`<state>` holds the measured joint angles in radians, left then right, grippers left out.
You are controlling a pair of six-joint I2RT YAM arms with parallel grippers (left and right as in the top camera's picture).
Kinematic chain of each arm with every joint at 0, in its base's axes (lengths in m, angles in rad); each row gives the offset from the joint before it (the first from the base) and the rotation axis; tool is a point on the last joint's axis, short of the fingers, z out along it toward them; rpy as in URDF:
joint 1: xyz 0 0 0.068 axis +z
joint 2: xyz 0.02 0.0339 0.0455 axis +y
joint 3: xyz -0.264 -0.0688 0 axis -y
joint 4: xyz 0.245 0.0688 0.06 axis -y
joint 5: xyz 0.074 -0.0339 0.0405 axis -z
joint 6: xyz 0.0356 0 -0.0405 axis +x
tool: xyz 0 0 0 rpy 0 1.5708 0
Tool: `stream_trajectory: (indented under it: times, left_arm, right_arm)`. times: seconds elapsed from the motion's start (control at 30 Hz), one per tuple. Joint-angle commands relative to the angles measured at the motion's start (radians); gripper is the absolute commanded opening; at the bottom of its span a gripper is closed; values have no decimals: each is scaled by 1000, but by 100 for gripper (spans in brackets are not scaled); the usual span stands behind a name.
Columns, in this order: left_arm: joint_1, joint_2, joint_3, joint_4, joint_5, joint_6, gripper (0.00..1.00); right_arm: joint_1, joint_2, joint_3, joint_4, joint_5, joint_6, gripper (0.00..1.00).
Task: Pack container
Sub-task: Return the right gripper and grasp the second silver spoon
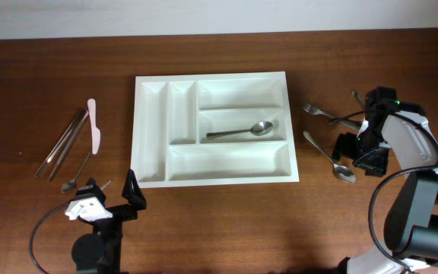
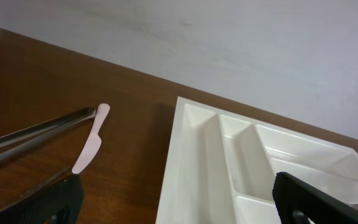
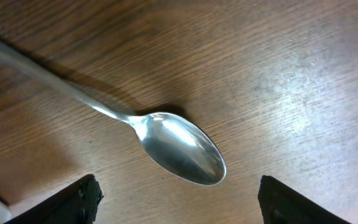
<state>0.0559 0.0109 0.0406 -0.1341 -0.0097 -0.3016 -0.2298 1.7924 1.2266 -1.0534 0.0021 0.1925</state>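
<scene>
The container is a white five-compartment cutlery tray (image 1: 211, 78) at the table's centre, also in the left wrist view (image 2: 179, 155). One metal spoon (image 1: 242, 132) lies in its middle long compartment. My right gripper (image 1: 356, 158) is open and hovers low over a second spoon (image 1: 329, 158) lying on the table right of the tray. In the right wrist view that spoon's bowl (image 3: 182, 149) lies between and just ahead of my fingertips (image 3: 179, 208). My left gripper (image 1: 112, 192) is open and empty near the tray's front left corner, and its fingers (image 2: 179, 205) show in the left wrist view.
A pink plastic knife (image 1: 93, 125), long metal utensils (image 1: 63, 143) and a small spoon (image 1: 74, 176) lie left of the tray. The pink knife (image 2: 91, 146) also shows in the left wrist view. A fork and another utensil lie apart at the right, behind my right gripper.
</scene>
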Motion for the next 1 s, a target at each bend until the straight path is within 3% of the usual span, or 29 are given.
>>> stream_trajectory:
  times: [0.0,0.17,0.43,0.97]
  left_arm:
    - [6,-6,-7,2,14,19,99]
    - [6,-6,-7,2,14,19,99]
    - [6,-6,-7,2,14,19,99]
    - [6,-6,-7,2,14,19,99]
  right_arm:
    - [-5,-22,-31,51,-10,-119,83]
    - [-5,-19,-77,152,-24,-217,81]
    - [-5,-18,-92,258,-238,-484,81]
    - [-5,112,-139,274,-291,-464,75]
